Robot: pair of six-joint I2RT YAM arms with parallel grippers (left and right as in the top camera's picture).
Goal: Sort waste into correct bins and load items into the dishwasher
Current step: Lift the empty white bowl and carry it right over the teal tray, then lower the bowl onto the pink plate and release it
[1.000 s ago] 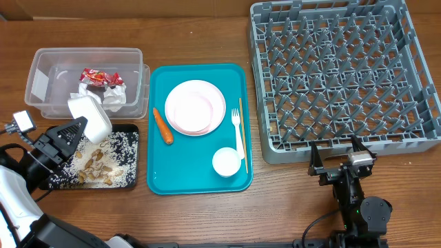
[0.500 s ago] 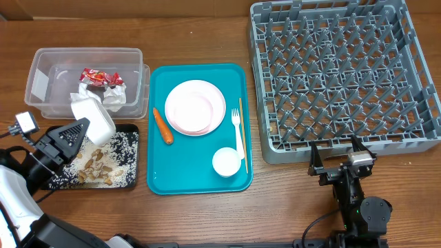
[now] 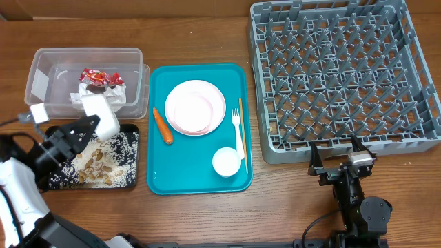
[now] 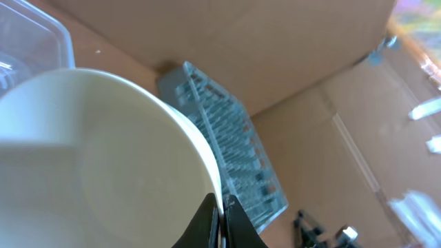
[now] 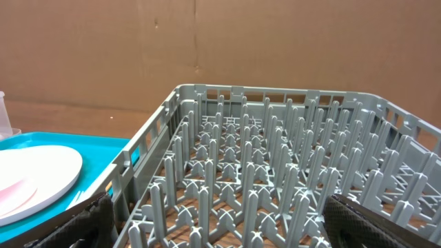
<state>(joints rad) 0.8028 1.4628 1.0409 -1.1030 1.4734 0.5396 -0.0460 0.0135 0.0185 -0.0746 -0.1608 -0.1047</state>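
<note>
My left pincer (image 3: 87, 126) grips the small white bowl (image 3: 100, 114) by its rim; the bowl tilts just right of it, over the black tray's (image 3: 136, 162) far edge. My right pincer (image 3: 335, 147) stands open.

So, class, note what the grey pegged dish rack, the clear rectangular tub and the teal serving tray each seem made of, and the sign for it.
The grey pegged dish rack: likely moulded plastic, matte; uniform colour, thick lattice pegs. The clear rectangular tub: probably plastic, glossy; see-through walls, rounded corners. The teal serving tray: seemingly plastic, smooth, slight sheen; even colour, raised rim.
</note>
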